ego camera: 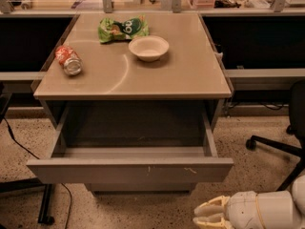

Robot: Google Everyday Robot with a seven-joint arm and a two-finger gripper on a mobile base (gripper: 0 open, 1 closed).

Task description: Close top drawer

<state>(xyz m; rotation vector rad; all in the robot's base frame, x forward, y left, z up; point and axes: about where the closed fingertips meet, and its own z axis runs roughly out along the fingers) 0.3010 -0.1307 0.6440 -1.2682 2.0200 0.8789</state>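
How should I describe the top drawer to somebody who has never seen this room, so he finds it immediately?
Find the beige table with a bowl on it. Right under its top, the top drawer stands pulled out, and the robot's hand hangs below its right corner, apart from it. Unlike the narrower grey front beneath, its wide panel carries small pale scratches right of centre.
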